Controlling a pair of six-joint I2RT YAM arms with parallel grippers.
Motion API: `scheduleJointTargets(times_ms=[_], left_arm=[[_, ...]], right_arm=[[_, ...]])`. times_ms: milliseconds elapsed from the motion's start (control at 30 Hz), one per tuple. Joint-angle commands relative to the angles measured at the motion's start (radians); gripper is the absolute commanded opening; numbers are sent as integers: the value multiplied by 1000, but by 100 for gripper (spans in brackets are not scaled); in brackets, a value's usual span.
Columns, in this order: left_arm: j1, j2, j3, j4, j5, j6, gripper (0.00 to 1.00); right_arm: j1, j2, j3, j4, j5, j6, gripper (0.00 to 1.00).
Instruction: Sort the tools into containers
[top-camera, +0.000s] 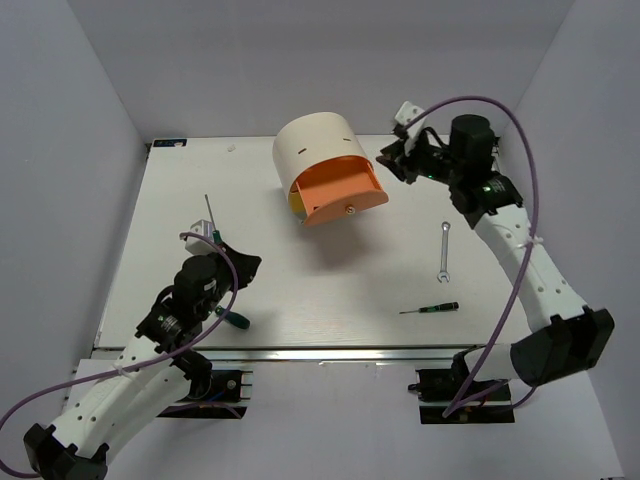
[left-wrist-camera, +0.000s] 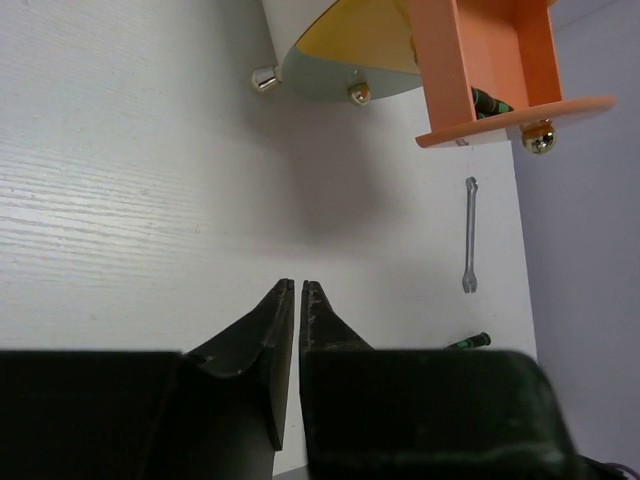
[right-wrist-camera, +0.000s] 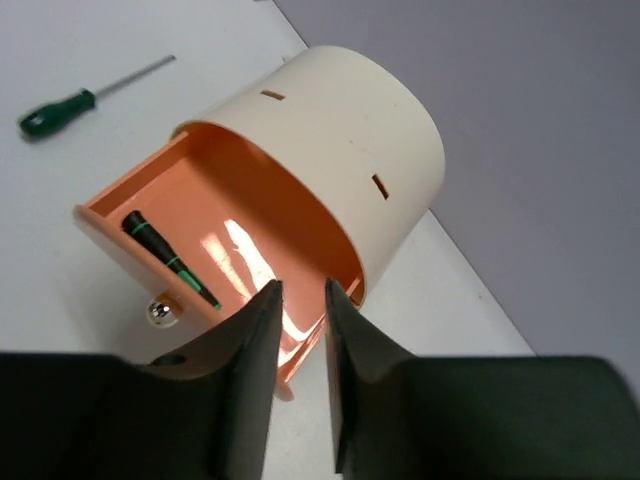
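The cream cabinet (top-camera: 312, 140) stands at the table's back, its orange drawer (top-camera: 340, 192) pulled out. A thin black-and-green screwdriver (right-wrist-camera: 165, 255) lies inside that drawer. My right gripper (top-camera: 392, 160) hovers at the drawer's right side, jaws a little apart and empty (right-wrist-camera: 300, 285). My left gripper (top-camera: 243, 266) is shut and empty over bare table at the front left (left-wrist-camera: 298, 285). The green-handled screwdriver (right-wrist-camera: 55, 108) lies partly under my left arm, its handle end (top-camera: 236, 319) showing. A silver spanner (top-camera: 444, 250) and a small screwdriver (top-camera: 432, 309) lie front right.
The yellow and grey-green drawers (left-wrist-camera: 340, 60) below the orange one are closed, brass knobs showing. Purple cables loop off both arms. The table's front edge (top-camera: 300, 350) runs just ahead of the arm bases. White walls close in on three sides.
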Motion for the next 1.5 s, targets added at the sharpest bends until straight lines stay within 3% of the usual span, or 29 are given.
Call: scheduleJointTargets(times_ms=[0,33,100,133,167,200,267,367,533,767,1067,1300,1367,1400,1467], left_arm=[[0,-3,-11,18,-2,-5,18],[1,-1,-10,18,-2,-5,21],[0,-1,-13,22,1,-6,35],[0,-1,-16,27,6,-6,52],[1,0,-19,37,9,-8,58],[1,0,-23,47,12,-6,62],[1,11,-33,67,20,2,68],[1,28,-31,84,24,12,70],[1,72,-20,105,35,29,71],[1,78,-28,117,47,28,71],[1,72,-27,105,46,21,72],[1,68,-28,96,43,18,71],[1,68,-28,94,41,17,71],[1,66,-30,96,41,15,72],[1,66,-28,96,43,15,71]], right_arm=[[-138,-35,-61,-44,-184,114,33],[-169,-44,-75,-103,-235,34,47],[-230,-70,-117,-367,-323,-168,61],[-232,-79,-137,-472,-313,-290,66],[-233,-88,-157,-701,-296,-579,68],[-233,-94,-221,-777,-229,-684,69],[-232,-128,-301,-848,-147,-833,70],[-232,-211,-472,-827,-11,-919,72],[-229,-248,-665,-713,138,-937,74],[-230,-174,-759,-541,227,-848,74],[-229,-81,-789,-441,252,-828,69],[-224,-32,-831,-400,269,-834,54],[-226,-38,-849,-388,266,-834,45],[-226,-41,-855,-383,263,-840,35],[-224,-52,-859,-391,247,-844,24]])
